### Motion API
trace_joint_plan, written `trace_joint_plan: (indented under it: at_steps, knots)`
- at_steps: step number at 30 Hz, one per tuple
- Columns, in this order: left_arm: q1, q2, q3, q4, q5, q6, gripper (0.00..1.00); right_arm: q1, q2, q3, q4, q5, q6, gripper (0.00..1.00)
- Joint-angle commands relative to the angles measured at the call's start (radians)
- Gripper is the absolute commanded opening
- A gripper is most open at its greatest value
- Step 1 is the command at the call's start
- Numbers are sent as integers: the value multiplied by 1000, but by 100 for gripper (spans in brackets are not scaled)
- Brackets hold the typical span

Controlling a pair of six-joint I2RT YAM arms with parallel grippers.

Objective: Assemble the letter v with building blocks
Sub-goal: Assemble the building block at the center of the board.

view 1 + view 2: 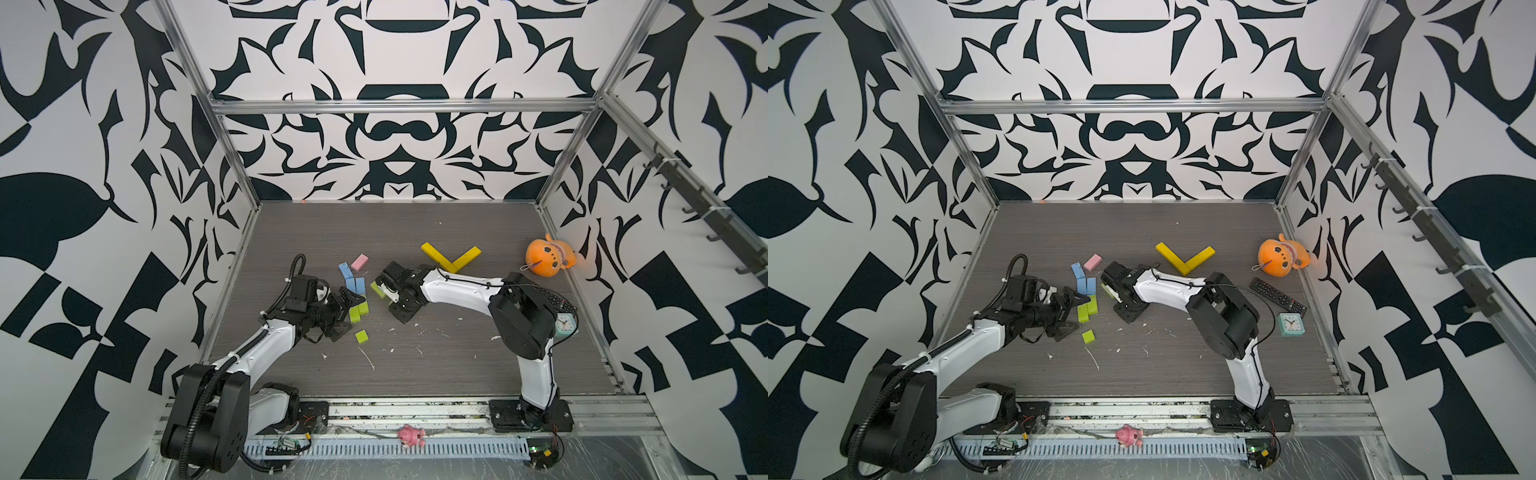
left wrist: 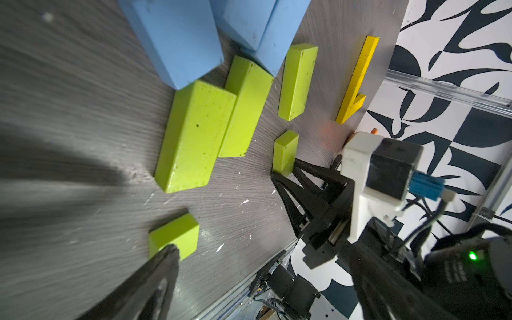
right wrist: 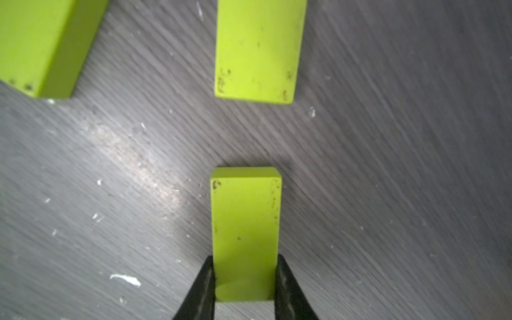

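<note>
We see the right gripper (image 3: 245, 277) closed on a lime green block (image 3: 245, 235). Its two black fingers pinch the block's long sides at one end, so the long axis runs straight out ahead of the fingertips. In both top views this gripper points left across the grey table (image 1: 415, 224), and the lime green block (image 1: 377, 289) sits near the middle, just right of the loose pile; we cannot tell whether it touches the table. The left gripper (image 1: 347, 314) is spread wide and holds nothing, with a pair of green blocks (image 1: 359, 309) just in front of it, side by side, their long axes running near to far. A small green block (image 1: 361, 336) lies nearer, and the blue blocks (image 1: 350, 285) and a pink block (image 1: 359, 262) lie farther. To the right, the yellow blocks (image 1: 451, 259) form a V, its point toward the near side and its arms opening toward the far side. An orange plush toy (image 1: 544, 259) sits by the right wall.
</note>
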Motion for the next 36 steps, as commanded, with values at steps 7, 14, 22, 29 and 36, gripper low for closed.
trace_joint_plan:
  at_steps: [7, 14, 22, 29, 36]
  knots:
    - [-1, 7, -14, 19, -9, -17, 99, 3, 27, 51, 4, -11, 15, 30]
    - [-1, 2, -20, 19, -10, -18, 99, 3, 58, 86, -14, 0, 20, 30]
    - [-2, 0, -21, 13, -10, -17, 99, 3, 81, 103, -28, 2, 19, 30]
    - [-2, -9, -23, 5, -10, -16, 99, 1, 104, 124, -39, 2, 22, 29]
    - [-1, -17, -24, -6, -12, -14, 99, -4, 114, 130, -42, 7, 29, 30]
